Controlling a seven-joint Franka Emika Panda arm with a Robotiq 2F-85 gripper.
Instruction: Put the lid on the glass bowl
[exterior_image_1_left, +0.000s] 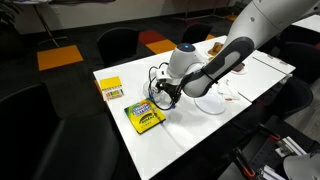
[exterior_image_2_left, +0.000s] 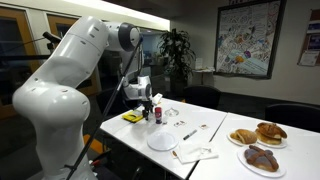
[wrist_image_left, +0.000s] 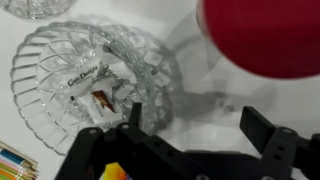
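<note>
In the wrist view the glass bowl (wrist_image_left: 95, 80) is clear cut glass and stands on the white table, with small wrapped items inside. A second piece of clear cut glass (wrist_image_left: 35, 8), cut off by the top left edge, looks like the lid. My gripper (wrist_image_left: 198, 118) is open and empty. Its left finger is over the bowl's right rim and its right finger is over bare table. In both exterior views the gripper (exterior_image_1_left: 165, 93) (exterior_image_2_left: 150, 101) hangs low over the table; clear glass can be made out near it there.
A red round object (wrist_image_left: 265, 35) (exterior_image_2_left: 157, 113) stands close to the gripper. A yellow crayon box (exterior_image_1_left: 143, 118) and a small yellow-white box (exterior_image_1_left: 111, 90) lie nearby. A flat white plate (exterior_image_1_left: 212, 101) (exterior_image_2_left: 163, 140), a napkin (exterior_image_2_left: 195, 152) and plates of pastries (exterior_image_2_left: 257, 135) sit further along.
</note>
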